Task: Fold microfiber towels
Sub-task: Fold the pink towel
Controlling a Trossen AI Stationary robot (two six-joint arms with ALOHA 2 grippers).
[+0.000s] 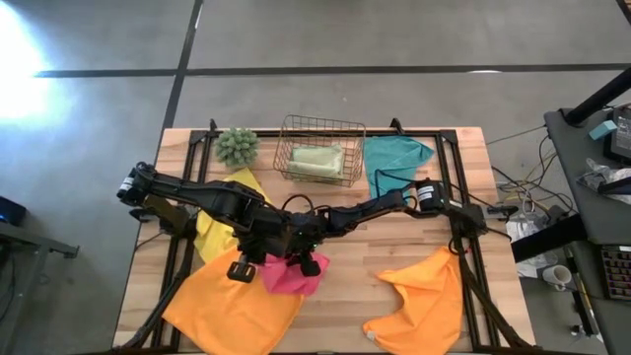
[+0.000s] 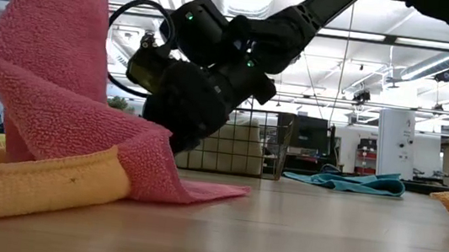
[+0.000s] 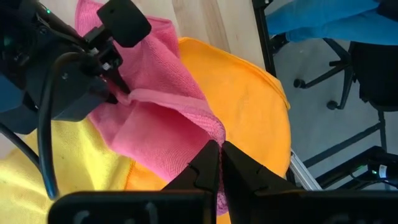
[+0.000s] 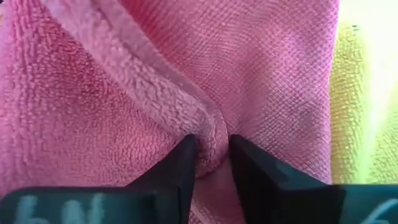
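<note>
Two dark jointed arms [image 1: 212, 197], looped black cables, small green indicator lights.

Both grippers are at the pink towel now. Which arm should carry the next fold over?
Probably left. The left gripper is shut on the pink towel's lifted edge, so it can carry that over. The right gripper only pinches a ridge lower down, better as an anchor.

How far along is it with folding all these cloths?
Early on. One folded green towel already sits in the wire basket. Both end effectors, left and right, are pinching the pink towel. The yellow towel, teal towel and two orange towels lie unfolded.
</note>
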